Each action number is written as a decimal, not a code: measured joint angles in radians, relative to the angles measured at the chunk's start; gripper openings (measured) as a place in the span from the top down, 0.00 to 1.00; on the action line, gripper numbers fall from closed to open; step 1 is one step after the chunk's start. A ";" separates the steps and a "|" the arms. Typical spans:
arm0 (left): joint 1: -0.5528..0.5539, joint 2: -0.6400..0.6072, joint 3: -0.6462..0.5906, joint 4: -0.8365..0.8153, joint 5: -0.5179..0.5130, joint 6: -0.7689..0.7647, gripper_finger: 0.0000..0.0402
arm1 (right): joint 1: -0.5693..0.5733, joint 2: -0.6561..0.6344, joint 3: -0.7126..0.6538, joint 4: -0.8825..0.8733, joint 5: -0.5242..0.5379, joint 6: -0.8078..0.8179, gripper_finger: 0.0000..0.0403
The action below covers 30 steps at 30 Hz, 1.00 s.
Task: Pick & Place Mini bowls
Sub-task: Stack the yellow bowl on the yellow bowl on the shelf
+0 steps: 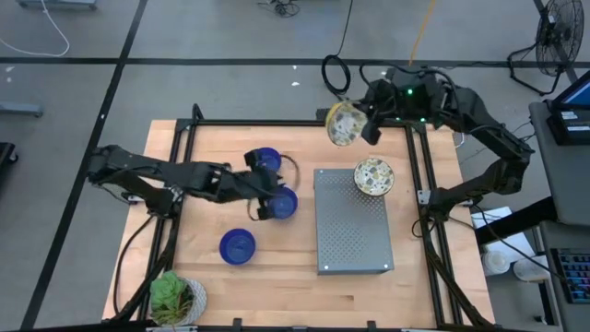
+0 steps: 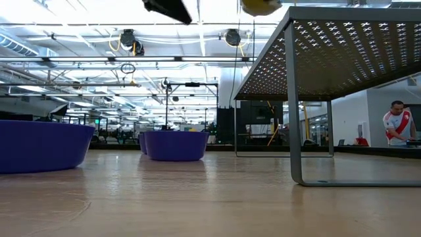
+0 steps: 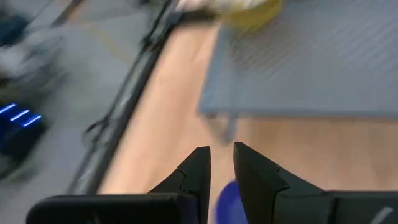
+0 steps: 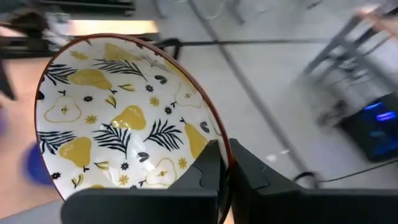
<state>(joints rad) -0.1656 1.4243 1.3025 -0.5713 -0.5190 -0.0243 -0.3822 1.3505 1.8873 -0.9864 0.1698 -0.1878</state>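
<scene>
The right gripper (image 1: 367, 127) is up at the far edge of the table, clamped tight on the rim of a patterned bowl (image 1: 344, 124) — cream with yellow pears and dark leaves, seen really clearly in the right wrist view (image 4: 118, 130). The bowl hangs tilted in the air, near the far corner of the perforated metal stand (image 1: 354, 231). A second patterned bowl (image 1: 373, 176) sits on top of that stand near its far right corner, just below the held one in the overhead shot.

The left gripper (image 1: 273, 196) is out over the middle of the wood table (image 1: 277, 295), fingers (image 3: 198, 168) only slightly apart, holding nothing, high above a blue bowl (image 1: 284, 204) — you can see a bit of blue right between them in the left wrist view. Another blue bowl (image 1: 265, 160) is just beyond it, and a third blue bowl (image 1: 237, 245) sits nearer the front, apart from the other two. All three are left of the stand.
</scene>
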 joint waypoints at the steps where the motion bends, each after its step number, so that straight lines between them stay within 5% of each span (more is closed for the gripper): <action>1: 0.008 -0.037 -0.041 0.046 0.052 0.009 0.81 | -0.011 0.005 0.022 -0.044 -0.042 0.021 1.00; 5: 0.029 -0.134 -0.170 0.194 0.185 0.005 0.81 | -0.057 0.023 0.075 -0.217 -0.146 0.059 1.00; 11: 0.026 -0.200 -0.278 0.298 0.184 0.009 0.81 | -0.145 0.042 0.085 -0.435 -0.206 0.077 1.00; 25: 0.027 -0.188 -0.288 0.338 0.154 -0.015 0.81 | -0.200 0.106 0.085 -0.584 -0.293 0.176 1.00; 30: 0.026 -0.188 -0.288 0.338 0.156 -0.068 0.81 | -0.199 0.107 0.085 -0.586 -0.421 0.244 1.00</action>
<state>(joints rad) -0.1398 1.2366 1.0146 -0.2337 -0.3630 -0.0925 -0.5817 1.4577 1.9720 -1.5720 -0.2513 0.0564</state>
